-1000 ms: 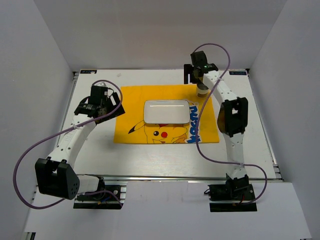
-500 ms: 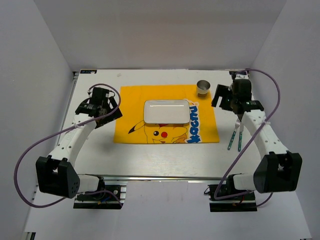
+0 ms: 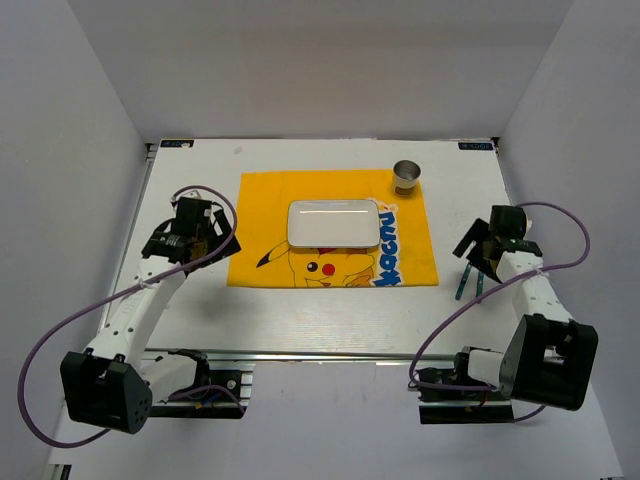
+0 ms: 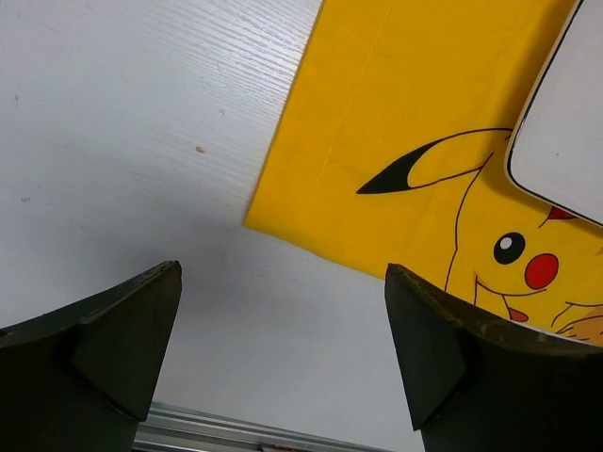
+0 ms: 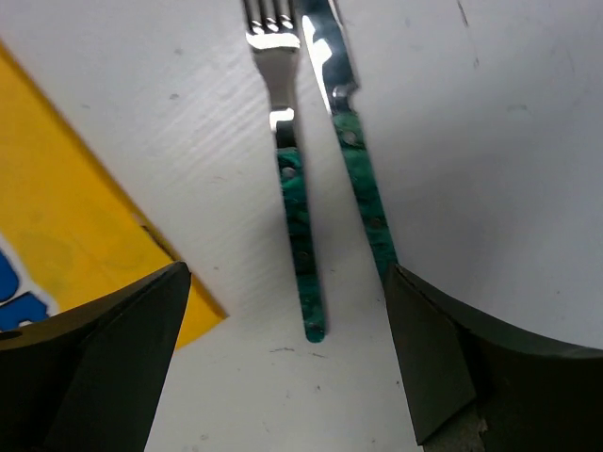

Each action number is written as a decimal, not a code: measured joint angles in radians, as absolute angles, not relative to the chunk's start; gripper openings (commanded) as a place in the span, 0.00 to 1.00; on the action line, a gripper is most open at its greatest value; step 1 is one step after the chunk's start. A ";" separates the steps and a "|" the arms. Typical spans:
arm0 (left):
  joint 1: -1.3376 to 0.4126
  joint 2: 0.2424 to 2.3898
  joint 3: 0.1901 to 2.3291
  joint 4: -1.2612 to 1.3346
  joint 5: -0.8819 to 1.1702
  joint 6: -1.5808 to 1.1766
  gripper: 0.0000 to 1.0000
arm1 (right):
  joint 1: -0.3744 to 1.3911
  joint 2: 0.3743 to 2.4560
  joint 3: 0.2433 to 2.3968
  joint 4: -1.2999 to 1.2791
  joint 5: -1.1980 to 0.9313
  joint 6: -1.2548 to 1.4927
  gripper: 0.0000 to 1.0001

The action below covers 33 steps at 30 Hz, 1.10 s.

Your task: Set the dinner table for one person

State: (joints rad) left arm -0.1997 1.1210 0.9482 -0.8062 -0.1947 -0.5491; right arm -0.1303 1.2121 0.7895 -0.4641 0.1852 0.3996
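The dinner table (image 3: 330, 310) is carrying a yellow placemat (image 3: 260, 200) with a plate (image 3: 333, 222) at its centre and a cup (image 3: 407, 177) at its far right corner. The fork (image 5: 300, 235) and the knife (image 5: 363, 188) are lying side by side on bare table just right of the placemat, the fork on the placemat side. They are not touching each other.

The right gripper (image 5: 287, 273) is hovering directly over this pair, its jaws spread and holding nothing. In the right wrist view, both green handles are running lengthwise through the gap between the fingers, so the closing line is crossing the long axis of each piece. The fork handle is sitting near the middle of the gap; the knife is lying towards the right finger. The handle ends are pointing at the near edge of the table.

The left gripper (image 4: 283, 282) is hanging over the near left corner of the placemat, jaws spread and empty, well apart from the cutlery. The right arm is the nearer one for any cutlery move.
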 measured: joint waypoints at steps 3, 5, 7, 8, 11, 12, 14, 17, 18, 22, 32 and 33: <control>-0.200 1.106 0.941 -0.805 -0.190 -0.545 0.98 | -0.171 1.232 0.729 -0.464 0.192 0.434 0.88; -0.200 1.104 0.941 -0.802 -0.182 -0.540 0.98 | -0.191 1.238 0.696 -0.468 0.199 0.446 0.87; -0.200 1.103 0.941 -0.801 -0.173 -0.538 0.98 | -0.205 1.258 0.688 -0.476 0.208 0.452 0.85; -0.200 1.103 0.941 -0.800 -0.169 -0.537 0.98 | -0.213 1.268 0.689 -0.473 0.211 0.455 0.84; -0.200 1.103 0.941 -0.800 -0.152 -0.531 0.98 | -0.232 1.283 0.690 -0.471 0.213 0.457 0.76; -0.200 1.103 0.941 -0.800 -0.146 -0.530 0.98 | -0.237 1.288 0.691 -0.469 0.215 0.455 0.72; -0.200 1.103 0.941 -0.800 -0.138 -0.527 0.98 | -0.252 1.311 0.702 -0.469 0.218 0.448 0.69; -0.200 1.103 0.941 -0.800 -0.125 -0.523 0.98 | -0.276 1.350 0.725 -0.466 0.218 0.434 0.64; -0.200 1.104 0.941 -0.800 -0.120 -0.522 0.98 | -0.282 1.356 0.728 -0.461 0.216 0.430 0.61; -0.200 1.109 0.941 -0.800 -0.101 -0.516 0.98 | -0.295 1.394 0.758 -0.454 0.209 0.395 0.52; -0.200 1.122 0.941 -0.799 -0.067 -0.505 0.98 | -0.298 1.523 0.804 -0.416 0.152 0.344 0.31; -0.200 1.123 0.941 -0.799 -0.065 -0.504 0.98 | -0.298 1.533 0.812 -0.414 0.149 0.338 0.25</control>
State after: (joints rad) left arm -0.2005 1.1233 0.9413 -0.7994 -0.0650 -0.5041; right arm -0.2981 1.5326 0.8116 -0.4137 0.1493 0.3378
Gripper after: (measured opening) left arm 0.982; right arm 0.350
